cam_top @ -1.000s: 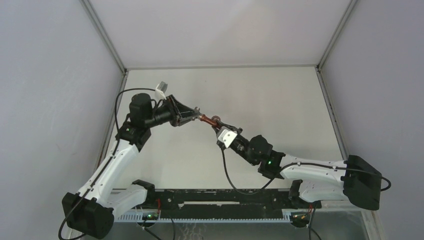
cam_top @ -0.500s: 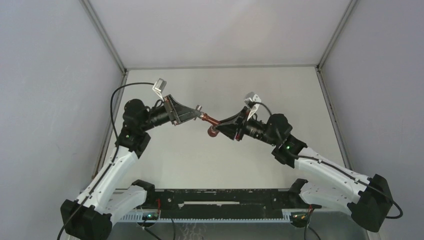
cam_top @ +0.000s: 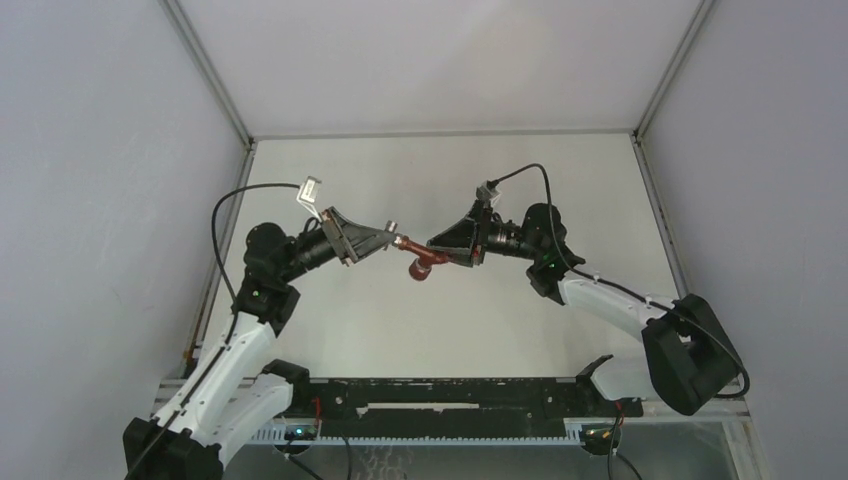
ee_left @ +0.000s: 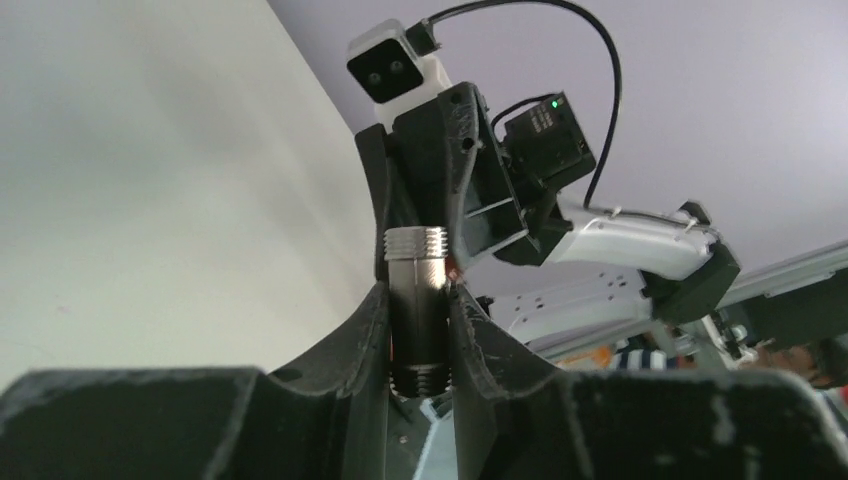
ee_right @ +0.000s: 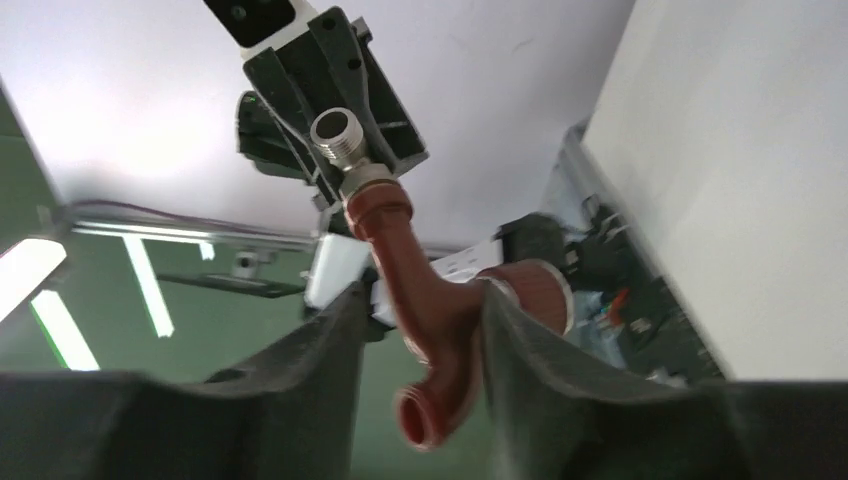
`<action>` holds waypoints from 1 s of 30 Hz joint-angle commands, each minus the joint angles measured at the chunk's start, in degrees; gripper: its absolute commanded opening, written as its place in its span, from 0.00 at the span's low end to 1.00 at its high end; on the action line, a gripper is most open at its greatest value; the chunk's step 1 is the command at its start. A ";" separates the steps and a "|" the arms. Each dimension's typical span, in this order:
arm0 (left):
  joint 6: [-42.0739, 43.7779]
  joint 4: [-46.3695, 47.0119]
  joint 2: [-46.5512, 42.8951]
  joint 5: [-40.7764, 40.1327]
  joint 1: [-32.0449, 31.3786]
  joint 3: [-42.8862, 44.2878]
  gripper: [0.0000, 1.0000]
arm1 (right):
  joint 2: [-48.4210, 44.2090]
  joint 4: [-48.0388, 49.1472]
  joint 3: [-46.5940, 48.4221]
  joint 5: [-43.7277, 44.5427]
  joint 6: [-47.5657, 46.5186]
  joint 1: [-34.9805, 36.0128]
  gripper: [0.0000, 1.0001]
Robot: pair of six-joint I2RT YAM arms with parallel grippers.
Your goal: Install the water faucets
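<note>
Both arms are raised above the table and meet tip to tip. My left gripper [cam_top: 387, 237] is shut on the silvery threaded fitting [cam_top: 394, 229], which stands between its fingers in the left wrist view [ee_left: 418, 300]. My right gripper [cam_top: 436, 251] is opening around the reddish-brown faucet [cam_top: 419, 261]. In the right wrist view the faucet [ee_right: 432, 305] sits between my fingers, its pipe end joined to the fitting [ee_right: 341, 141]. Its round knob [ee_right: 535, 290] shows behind the right finger. The left gripper [ee_right: 330, 95] is behind the fitting.
The pale table [cam_top: 560, 190] is walled by grey panels at the back and sides. A black rail [cam_top: 440, 405] runs along the near edge between the arm bases. Cables loop above both wrists.
My right wrist has rolled round with the faucet, so its knob now hangs lower in the top view. The right arm's elbow swung back to the left. The left gripper shifted slightly.
</note>
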 commanded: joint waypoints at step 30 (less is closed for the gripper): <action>-10.00 -26.84 11.91 -6.34 1.19 16.58 0.00 | -20.55 -10.08 -6.56 87.49 -139.47 50.50 1.00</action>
